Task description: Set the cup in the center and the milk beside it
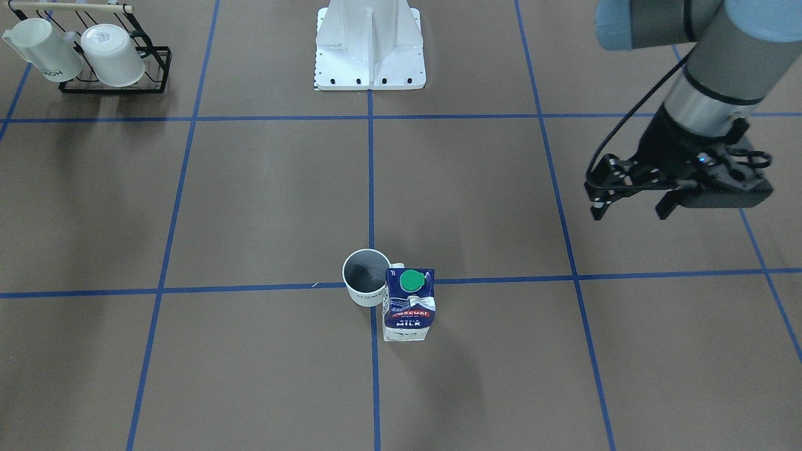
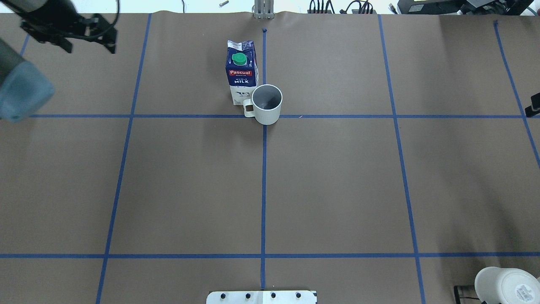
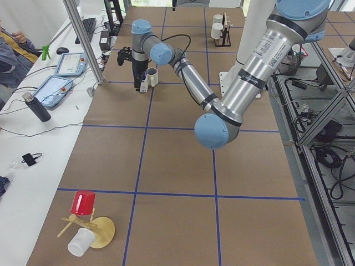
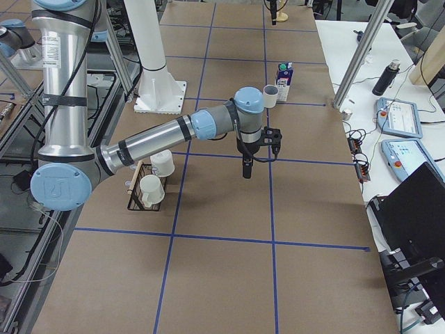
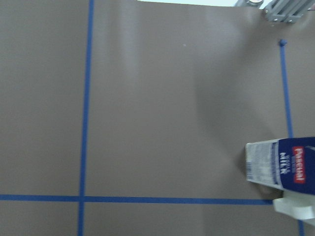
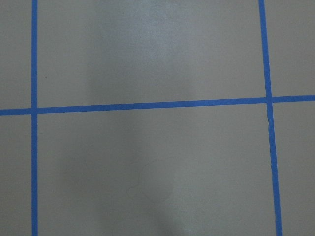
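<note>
Lower centre: milk point(image 1: 409, 307) upright, just beside cup point(image 1: 366, 279), which marks the centre where the blue tape point(image 1: 501, 279) crosses; placement looks done. Mid right: left gripper point(image 1: 630, 203) raised, fingers spread, empty. Right gripper point(image 4: 245, 168): fingers spread, empty.

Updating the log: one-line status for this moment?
cup: upright, centred | milk: upright, beside cup | left hand: open, empty, off to the side | right hand: open, empty

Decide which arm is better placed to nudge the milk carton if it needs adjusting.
Left, probably. The milk stands on the left of the cup, the open left hand hangs on that side, and its wrist camera sees the carton. The right hand is off to the right, with the cup between.
</note>
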